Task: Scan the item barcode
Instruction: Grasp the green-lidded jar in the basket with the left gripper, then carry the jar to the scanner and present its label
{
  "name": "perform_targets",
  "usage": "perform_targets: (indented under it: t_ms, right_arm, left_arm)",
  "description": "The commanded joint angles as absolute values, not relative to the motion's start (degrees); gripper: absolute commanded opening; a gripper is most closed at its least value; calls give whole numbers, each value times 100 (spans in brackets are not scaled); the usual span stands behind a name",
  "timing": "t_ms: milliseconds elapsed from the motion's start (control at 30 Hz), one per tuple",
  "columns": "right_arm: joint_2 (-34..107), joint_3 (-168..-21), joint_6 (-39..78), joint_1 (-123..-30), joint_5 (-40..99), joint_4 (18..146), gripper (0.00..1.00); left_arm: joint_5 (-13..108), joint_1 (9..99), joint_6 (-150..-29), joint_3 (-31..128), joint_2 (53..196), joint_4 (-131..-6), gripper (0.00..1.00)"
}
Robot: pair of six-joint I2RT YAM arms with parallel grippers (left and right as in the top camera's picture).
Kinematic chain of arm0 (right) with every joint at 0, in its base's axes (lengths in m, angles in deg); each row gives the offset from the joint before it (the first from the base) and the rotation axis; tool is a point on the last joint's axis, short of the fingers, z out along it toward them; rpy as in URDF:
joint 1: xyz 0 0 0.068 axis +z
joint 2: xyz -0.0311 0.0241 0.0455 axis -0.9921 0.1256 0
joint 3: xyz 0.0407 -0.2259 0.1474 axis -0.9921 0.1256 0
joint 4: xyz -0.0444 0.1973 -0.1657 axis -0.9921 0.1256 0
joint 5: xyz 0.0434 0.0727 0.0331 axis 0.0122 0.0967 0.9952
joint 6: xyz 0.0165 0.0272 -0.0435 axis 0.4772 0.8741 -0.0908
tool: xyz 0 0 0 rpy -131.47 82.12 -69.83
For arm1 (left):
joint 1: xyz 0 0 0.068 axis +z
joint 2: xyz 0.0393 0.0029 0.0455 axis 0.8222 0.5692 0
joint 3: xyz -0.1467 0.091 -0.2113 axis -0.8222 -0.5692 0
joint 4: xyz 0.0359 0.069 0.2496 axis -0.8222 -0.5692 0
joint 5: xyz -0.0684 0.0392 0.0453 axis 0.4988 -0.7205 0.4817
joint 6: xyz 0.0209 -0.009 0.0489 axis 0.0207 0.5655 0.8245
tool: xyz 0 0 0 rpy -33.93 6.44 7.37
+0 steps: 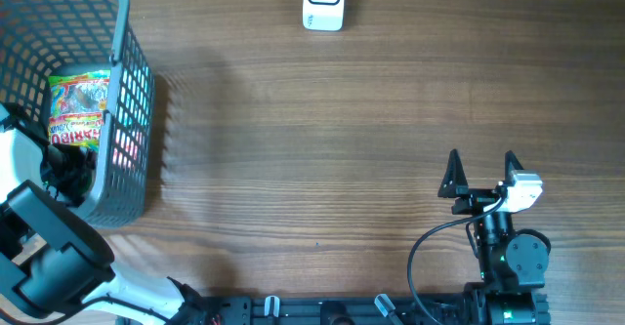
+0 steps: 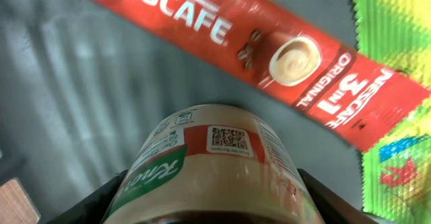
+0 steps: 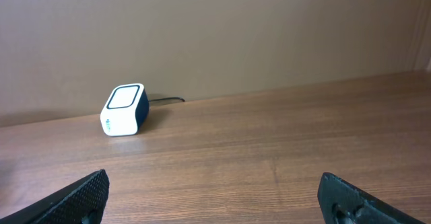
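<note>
**Knorr jar sits between the left gripper's fingers, down in the basket**

In the overhead view, the grey mesh basket (image 1: 132,81) stands on the counter (image 1: 322,140) at 9 to 10 o'clock. The left arm reaches into it from 7 o'clock, and a Haribo bag (image 1: 80,110) lies inside.

The left gripper (image 2: 212,183) is down in the basket. Its wrist view shows the Knorr jar (image 2: 202,150) directly between its two dark fingers (image 2: 87,204), with the label and a small square code facing the camera. The fingers flank the jar at 8 and 4 o'clock. Whether they clamp it or only bracket it, I cannot tell.

Beyond the jar, from 11 to 3 o'clock, a red Nescafé stick (image 2: 269,49) lies on a slant.

The barcode scanner (image 1: 323,1) stands at 12 o'clock of the overhead view, well apart from the basket.

The right gripper (image 1: 482,174) sits at 4 o'clock. Its jaws are spread wide with nothing between them.
</note>
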State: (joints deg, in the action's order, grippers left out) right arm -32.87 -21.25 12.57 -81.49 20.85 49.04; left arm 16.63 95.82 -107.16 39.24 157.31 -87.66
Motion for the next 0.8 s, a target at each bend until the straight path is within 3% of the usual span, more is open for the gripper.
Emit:
perform_targets:
  t_ms: [0, 133, 267, 467, 767]
  right_arm:
    - [-3314, -2118, 1176, -8168, 2050, 4884, 100]
    - [-3314, -2118, 1176, -8168, 2050, 4884, 100]
    - [-3314, -2118, 1178, -8168, 2050, 4884, 100]
    - [-3314, -2118, 1178, -8168, 2050, 4884, 100]
    - [-3314, -2118, 1178, -8168, 2050, 4884, 100]
  left_arm:
    - [1652, 9593, -10605, 4431, 15816, -9160, 65]
    - [1956, 9591, -10421, 5972, 15814, -10316, 66]
    - [3204, 9578, -9868, 7390, 15687, -11096, 63]
    - [4528, 9147, -9516, 8308, 14937, -11120, 64]
    - [6476, 6749, -9241, 8330, 14231, -10065, 65]
